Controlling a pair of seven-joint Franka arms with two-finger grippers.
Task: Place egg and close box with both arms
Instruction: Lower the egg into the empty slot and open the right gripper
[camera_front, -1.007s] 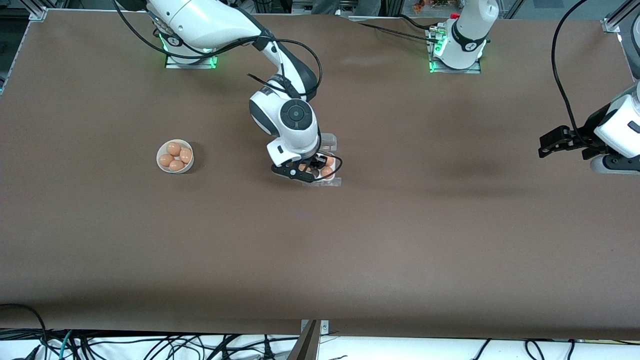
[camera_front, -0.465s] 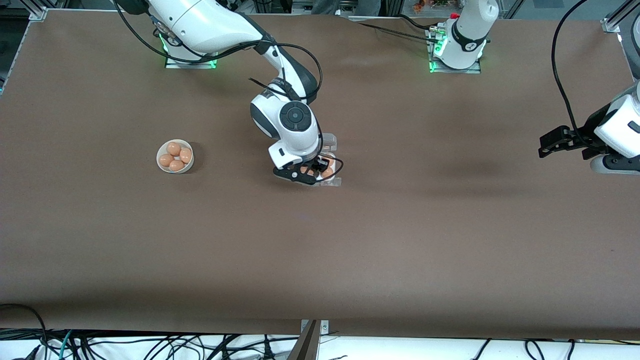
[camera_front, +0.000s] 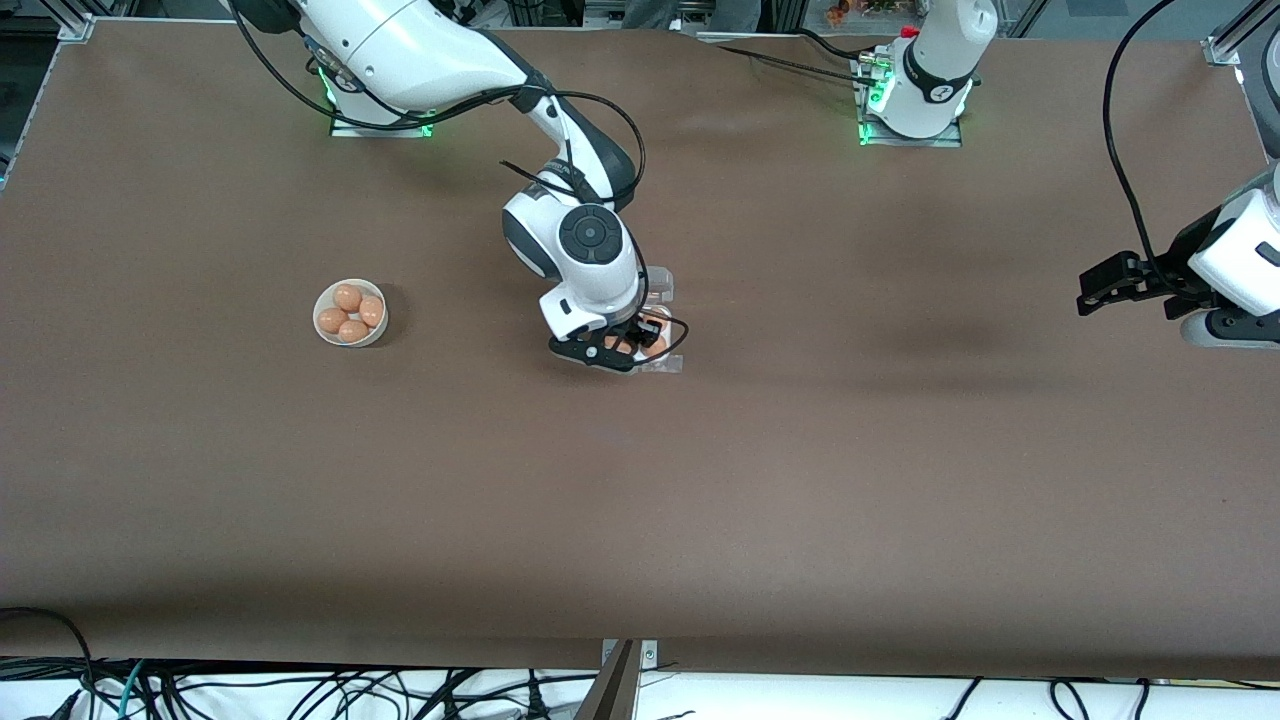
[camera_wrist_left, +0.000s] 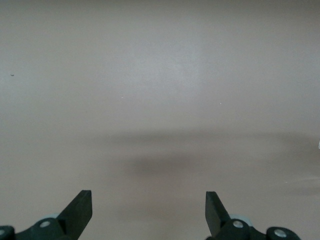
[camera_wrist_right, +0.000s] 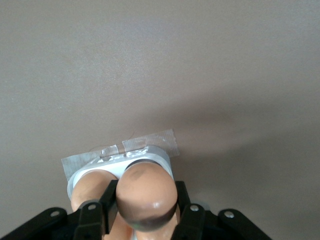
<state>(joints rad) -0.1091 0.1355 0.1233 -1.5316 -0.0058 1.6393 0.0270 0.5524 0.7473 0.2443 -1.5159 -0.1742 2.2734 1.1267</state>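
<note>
Right gripper is hanging low over the box at mid-desk, its fingers clamping a brown egg directly above the cells. Another egg is sitting in the box beside it. The clear lid is lying open, on the side farther from the front camera. A white bowl of eggs is resting toward the right arm's end. Left gripper is waiting over bare desk at its own end, fingers spread wide, holding nothing.
</note>
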